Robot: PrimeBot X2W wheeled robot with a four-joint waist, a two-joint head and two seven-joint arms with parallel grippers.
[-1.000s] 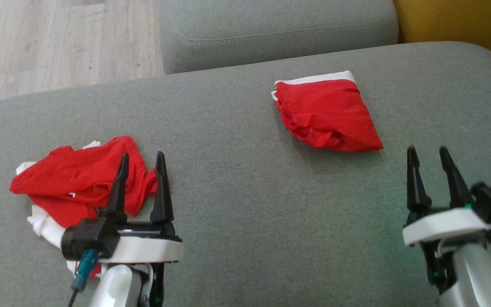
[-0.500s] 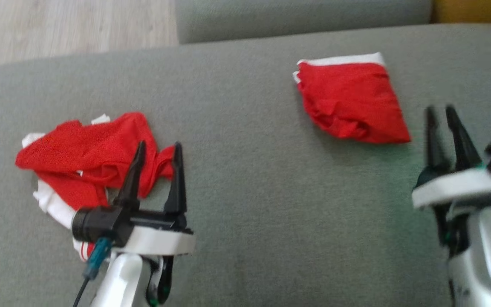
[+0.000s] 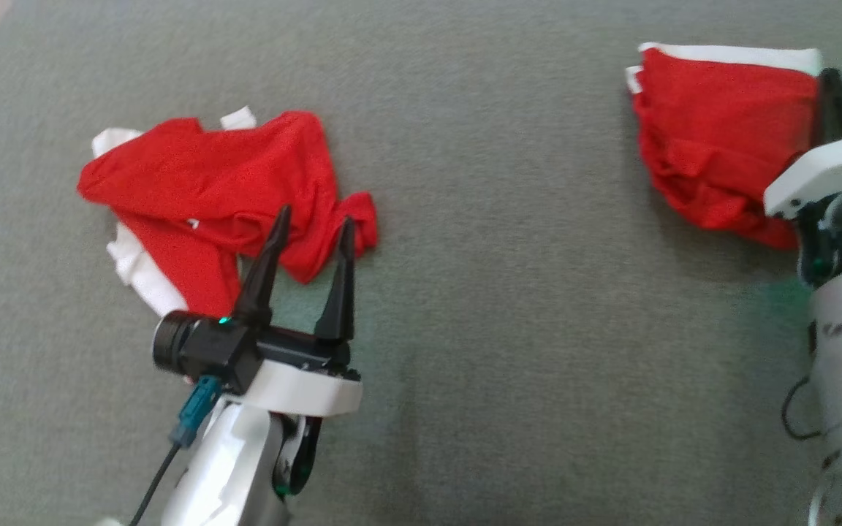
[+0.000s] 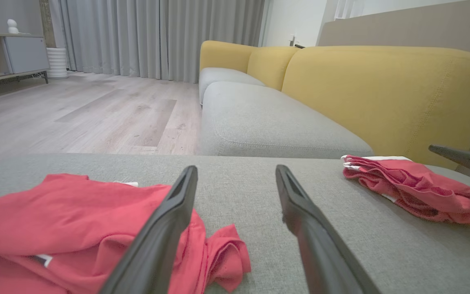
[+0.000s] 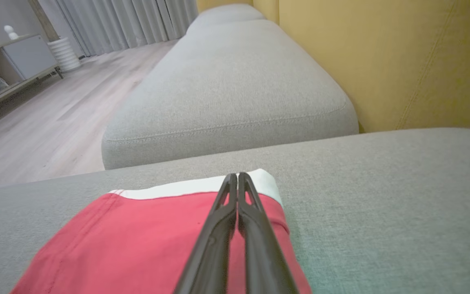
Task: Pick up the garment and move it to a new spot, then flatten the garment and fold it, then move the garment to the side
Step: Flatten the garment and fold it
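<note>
**Left gripper** (image 3: 316, 214): jaws wide apart, nothing between them. In the left wrist view its left finger (image 4: 165, 228) lies across red cloth and its right finger (image 4: 312, 228) across bare seat. Whether either tip touches down cannot be told.

**Crumpled garment** (image 3: 209, 183): red with white trim, bunched and unfolded. It lies ahead of and to the left of the left gripper, and a twisted end of it reaches in between the two fingertips.

**Right gripper** (image 5: 236, 175): fingers pressed together along their length, no cloth seen between them. The tips sit over the white band at the far right corner of the folded garment. Contact with the cloth cannot be told.

**Folded garment** (image 3: 713, 139): red with a white band along its far edge, a compact bundle. It lies beneath and to the left of the right gripper, well apart from the left gripper and off to its right.

**Seat** (image 3: 501, 329): grey woven cushion under both garments and both grippers.

**Second seat** (image 5: 227, 94): grey, beyond the right gripper's fingertips.

**Backrest** (image 4: 382, 90): yellow, ahead and to the right of the left gripper.

**Floor** (image 4: 76, 114): pale wood, ahead and to the left of the left gripper.

**Curtains** (image 4: 137, 36): grey, at the far end of the floor.
</note>
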